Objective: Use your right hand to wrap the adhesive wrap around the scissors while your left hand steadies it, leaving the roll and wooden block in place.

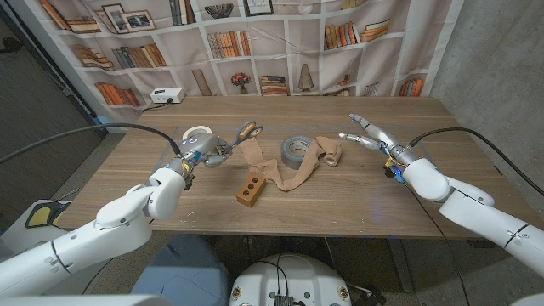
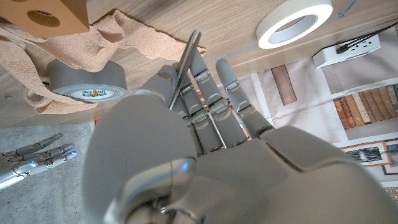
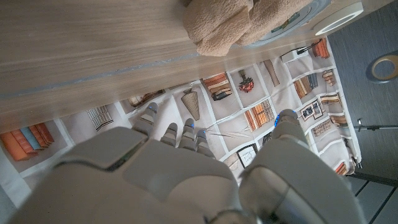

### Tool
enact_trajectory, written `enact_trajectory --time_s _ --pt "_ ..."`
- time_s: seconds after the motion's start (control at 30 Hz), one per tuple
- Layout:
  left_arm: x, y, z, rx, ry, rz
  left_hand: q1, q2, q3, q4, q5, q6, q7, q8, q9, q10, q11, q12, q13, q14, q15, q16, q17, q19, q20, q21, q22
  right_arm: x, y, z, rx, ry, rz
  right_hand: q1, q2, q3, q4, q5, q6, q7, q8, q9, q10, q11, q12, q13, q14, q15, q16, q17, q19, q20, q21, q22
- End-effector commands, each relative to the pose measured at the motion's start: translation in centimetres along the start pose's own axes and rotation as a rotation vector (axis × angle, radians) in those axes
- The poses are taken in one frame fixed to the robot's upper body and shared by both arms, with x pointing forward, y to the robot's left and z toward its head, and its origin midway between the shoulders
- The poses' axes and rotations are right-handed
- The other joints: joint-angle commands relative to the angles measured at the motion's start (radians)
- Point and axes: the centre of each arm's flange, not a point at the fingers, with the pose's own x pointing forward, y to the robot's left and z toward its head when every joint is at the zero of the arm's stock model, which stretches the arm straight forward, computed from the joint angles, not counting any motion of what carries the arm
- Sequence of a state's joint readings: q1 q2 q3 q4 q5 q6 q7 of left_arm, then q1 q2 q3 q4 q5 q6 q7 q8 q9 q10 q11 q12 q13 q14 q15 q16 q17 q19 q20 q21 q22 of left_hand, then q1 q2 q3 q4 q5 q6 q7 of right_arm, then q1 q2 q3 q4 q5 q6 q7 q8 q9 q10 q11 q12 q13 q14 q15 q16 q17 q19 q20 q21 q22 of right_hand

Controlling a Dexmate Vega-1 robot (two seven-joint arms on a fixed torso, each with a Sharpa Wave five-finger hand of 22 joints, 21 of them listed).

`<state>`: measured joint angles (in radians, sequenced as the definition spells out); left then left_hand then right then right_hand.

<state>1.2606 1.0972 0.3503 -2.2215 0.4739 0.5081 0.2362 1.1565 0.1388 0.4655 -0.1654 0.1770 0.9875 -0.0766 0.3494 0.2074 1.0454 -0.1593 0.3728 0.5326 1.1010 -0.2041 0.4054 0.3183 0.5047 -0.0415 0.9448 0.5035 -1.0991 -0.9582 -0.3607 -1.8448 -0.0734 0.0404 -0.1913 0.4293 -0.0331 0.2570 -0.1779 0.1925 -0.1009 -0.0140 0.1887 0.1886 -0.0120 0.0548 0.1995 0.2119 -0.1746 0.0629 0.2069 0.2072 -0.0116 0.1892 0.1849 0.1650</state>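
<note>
Beige adhesive wrap [image 1: 289, 170] is seen lying loose across the middle of the wooden table [image 1: 340, 208], one end bunched into a small roll-like wad [image 1: 330, 155] towards the right hand, the other end reaching up to the scissors [image 1: 240, 133]. The scissors are gripped by the left hand [image 1: 206, 151], whose fingers are closed around the blades, as is shown in the left wrist view where a metal blade [image 2: 186, 62] passes between the fingers [image 2: 211, 93]; the yellow-and-grey handles are seen pointing away from the hand towards the back of the table. The right hand [image 1: 367, 133] is held above the table to the right of the wrap, fingers extended and apart, with nothing held in it. A grey roll of duct tape [image 1: 297, 147] is placed just behind the wrap, with the fabric draped against it. A wooden block [image 1: 250, 191] with holes in its top face is set just in front of the wrap, near the table's middle. A white tape roll [image 1: 198, 133] lies just behind the left hand. A bookshelf-printed backdrop [image 1: 280, 42] is hung behind the table.
</note>
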Motion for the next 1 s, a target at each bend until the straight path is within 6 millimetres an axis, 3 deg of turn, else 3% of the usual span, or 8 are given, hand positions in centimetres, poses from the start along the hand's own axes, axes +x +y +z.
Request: enact_trajectory --time_s 0.03,0.23,1.0 --pt "0.0 -0.1 -0.1 -0.004 -0.005 0.000 0.001 0.006 -0.001 0.001 0.004 0.005 0.002 0.000 0.004 0.019 0.000 0.003 0.073 0.036 -0.028 -0.002 0.005 -0.011 -0.001 0.013 0.006 0.4 0.4 1.1 -0.130 0.017 0.055 0.028 0.001 0.013 0.001 0.008 -0.024 0.005 0.000 0.002 -0.013 0.009 -0.001 0.005 -0.054 0.013 -0.001 0.001 -0.002 0.005 0.002 0.004" --pt "0.0 -0.2 0.1 0.004 -0.009 0.000 0.001 0.006 -0.001 0.000 0.003 0.006 0.002 -0.001 0.005 0.021 -0.006 0.003 0.078 0.038 -0.029 -0.002 0.009 -0.016 -0.003 0.022 0.008 0.8 0.9 1.2 -0.195 0.038 0.072 0.086 -0.014 0.023 0.002 0.014 -0.121 -0.001 -0.013 0.004 -0.021 0.012 0.004 0.009 -0.069 0.018 -0.003 0.002 -0.016 0.006 -0.002 0.004" --pt "-0.6 -0.5 0.8 0.025 -0.035 0.019 0.001 0.006 0.002 -0.001 0.004 0.008 0.001 -0.006 0.008 0.020 -0.007 -0.004 0.091 0.032 -0.029 -0.008 0.019 -0.035 -0.005 0.061 0.014 1.9 1.9 1.6 -0.254 0.054 0.110 0.111 -0.030 0.021 0.008 0.018 -0.158 0.005 -0.008 0.005 -0.036 0.022 0.004 0.012 -0.074 0.025 -0.001 0.003 -0.022 0.011 -0.001 0.004"
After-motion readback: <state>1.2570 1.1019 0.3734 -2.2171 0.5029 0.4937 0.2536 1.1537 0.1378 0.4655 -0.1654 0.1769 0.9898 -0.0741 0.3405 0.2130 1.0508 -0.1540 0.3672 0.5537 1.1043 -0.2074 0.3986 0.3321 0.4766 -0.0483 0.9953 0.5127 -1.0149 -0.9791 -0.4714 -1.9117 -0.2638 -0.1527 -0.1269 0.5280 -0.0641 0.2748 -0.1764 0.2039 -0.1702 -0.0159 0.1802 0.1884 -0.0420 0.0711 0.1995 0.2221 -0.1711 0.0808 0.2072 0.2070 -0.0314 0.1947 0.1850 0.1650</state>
